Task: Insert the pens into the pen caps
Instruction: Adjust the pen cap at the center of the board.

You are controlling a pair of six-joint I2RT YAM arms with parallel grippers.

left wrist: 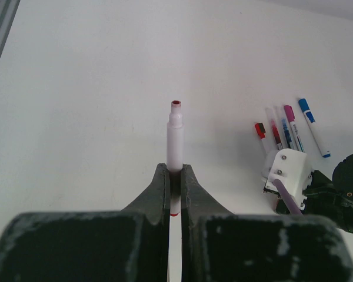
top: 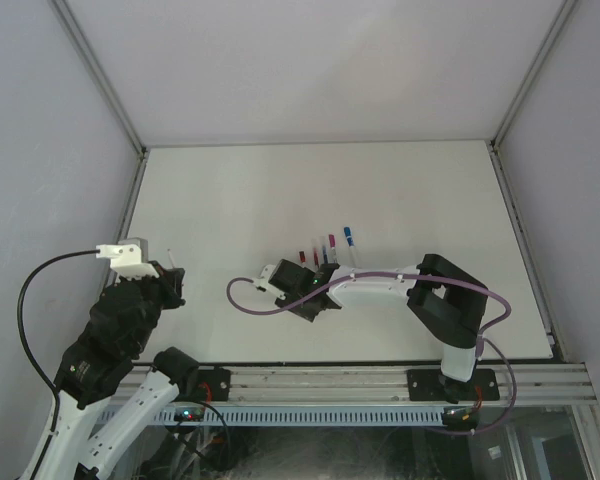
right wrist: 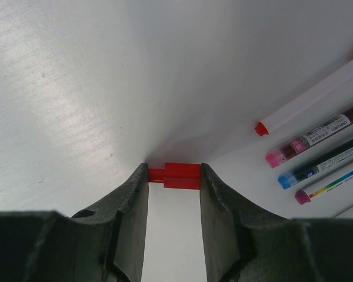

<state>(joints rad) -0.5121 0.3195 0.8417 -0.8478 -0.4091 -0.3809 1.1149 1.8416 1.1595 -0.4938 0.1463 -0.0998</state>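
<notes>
A white pen with an uncapped red tip sticks out forward from my left gripper, which is shut on its barrel at the table's left. A red pen cap is clamped crosswise between the fingertips of my right gripper, just above the table near its middle. Several more pens lie side by side just behind the right gripper. In the right wrist view they are a red-ended one, a magenta one, a blue one and a purple one.
The white table is walled at the back and both sides. A purple cable loops from the right arm's wrist towards the left. The right gripper's white camera mount shows at the right of the left wrist view.
</notes>
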